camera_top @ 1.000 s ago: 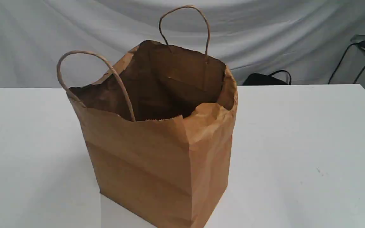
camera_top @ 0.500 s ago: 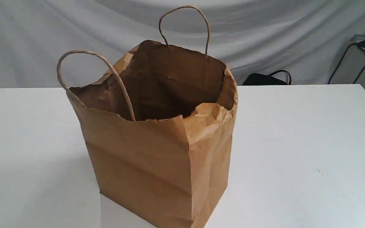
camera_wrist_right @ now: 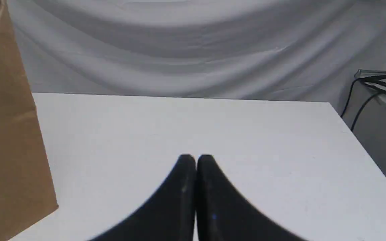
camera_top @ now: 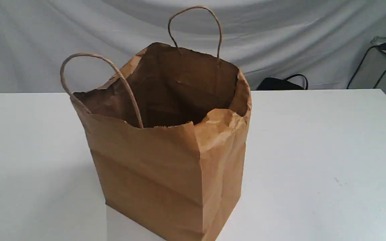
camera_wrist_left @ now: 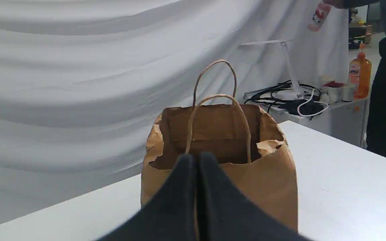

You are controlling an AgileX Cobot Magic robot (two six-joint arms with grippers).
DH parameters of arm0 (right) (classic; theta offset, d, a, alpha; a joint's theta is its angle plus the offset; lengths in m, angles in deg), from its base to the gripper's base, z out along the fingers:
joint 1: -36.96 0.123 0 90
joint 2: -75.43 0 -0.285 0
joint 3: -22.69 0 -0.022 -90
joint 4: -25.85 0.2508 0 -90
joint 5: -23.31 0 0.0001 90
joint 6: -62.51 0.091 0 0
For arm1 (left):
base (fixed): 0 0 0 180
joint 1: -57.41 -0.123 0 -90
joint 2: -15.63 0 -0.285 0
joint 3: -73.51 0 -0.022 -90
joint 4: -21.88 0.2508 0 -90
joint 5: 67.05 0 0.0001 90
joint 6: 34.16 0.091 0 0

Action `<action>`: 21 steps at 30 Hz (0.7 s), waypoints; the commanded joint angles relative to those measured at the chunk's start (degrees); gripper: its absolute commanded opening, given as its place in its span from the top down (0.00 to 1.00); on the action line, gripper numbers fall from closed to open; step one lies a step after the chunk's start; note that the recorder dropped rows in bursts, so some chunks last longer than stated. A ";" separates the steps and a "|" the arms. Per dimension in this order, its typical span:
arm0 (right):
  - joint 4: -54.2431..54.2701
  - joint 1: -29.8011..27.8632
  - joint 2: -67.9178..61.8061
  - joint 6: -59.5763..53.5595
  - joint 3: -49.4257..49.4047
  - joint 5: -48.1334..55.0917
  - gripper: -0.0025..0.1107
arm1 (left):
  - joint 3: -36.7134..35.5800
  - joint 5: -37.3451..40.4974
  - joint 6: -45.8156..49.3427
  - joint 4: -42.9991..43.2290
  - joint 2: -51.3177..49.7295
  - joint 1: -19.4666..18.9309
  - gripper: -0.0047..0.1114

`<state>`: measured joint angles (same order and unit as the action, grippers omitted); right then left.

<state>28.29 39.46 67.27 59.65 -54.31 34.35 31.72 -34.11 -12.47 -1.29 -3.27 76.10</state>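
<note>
Hardly moved since a second ago. At left, left gripper (camera_wrist_left: 197,157), closed, empty, facing the bag upright mid-table (camera_top: 313,150). At right, right gripper (camera_wrist_right: 196,159), closed, empty. Seemingly pre-approach; next calls for parting jaws. Counted: one bag, two handles (camera_top: 85,54), two grippers.

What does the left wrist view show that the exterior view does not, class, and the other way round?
Only the left wrist view: the shut left claw, an orange bottle, a white lamp and a person. Only the exterior view: a black object behind the white table. Both: the open brown paper bag, upright on that table, before a pale drape.
</note>
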 commanded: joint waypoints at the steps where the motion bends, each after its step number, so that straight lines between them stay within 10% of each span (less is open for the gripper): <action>1: 0.17 -0.40 0.37 0.32 -0.22 0.05 0.98 | -0.35 -0.64 -0.23 -0.26 0.27 -0.10 0.96; 11: 0.17 -0.40 0.37 0.32 -0.22 0.05 0.98 | -0.88 -3.38 0.46 -0.12 0.27 -1.08 0.96; 21: 0.17 -0.40 0.37 0.32 -0.22 0.05 0.98 | -18.60 -25.53 0.87 -4.77 0.76 -20.55 0.96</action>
<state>28.29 39.46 67.27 59.65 -54.31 34.35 15.56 -56.17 -11.92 -4.81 -3.02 57.12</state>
